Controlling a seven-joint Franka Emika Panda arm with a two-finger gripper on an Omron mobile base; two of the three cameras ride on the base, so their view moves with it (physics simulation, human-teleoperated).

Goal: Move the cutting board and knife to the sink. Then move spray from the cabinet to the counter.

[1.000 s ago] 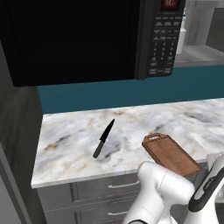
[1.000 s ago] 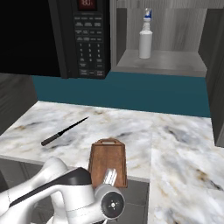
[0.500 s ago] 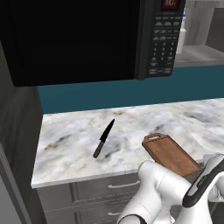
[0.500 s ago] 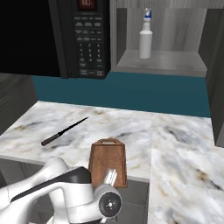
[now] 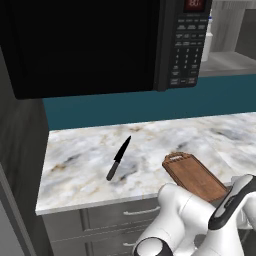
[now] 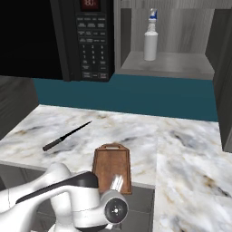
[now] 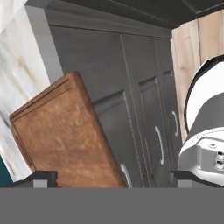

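The arm (image 6: 59, 195) is showing glossy white rounded shells with a black band at the joint, a grey circular end cap, and two small dark fingers (image 7: 41, 178).

Black microwave above, teal wall behind, grey cupboard fronts below.

A big black microwave (image 5: 90, 45) hangs up high, its dark door taking most of its front and a keypad panel (image 6: 94, 43) of small pale buttons at its right end, topped by a little red-lit display (image 6: 90, 4). Under it runs a plain teal backsplash (image 6: 136, 97), stretching across the wall. To the far left stands a tall dark grey side panel (image 5: 20, 165). Down low sit grey drawer fronts (image 5: 107, 220) with slim metal bar handles (image 5: 137, 212); the hand view shows more dark grey cabinet doors (image 7: 131, 100) with curved handles, and pale wooden floorboards (image 7: 199, 57) beyond.
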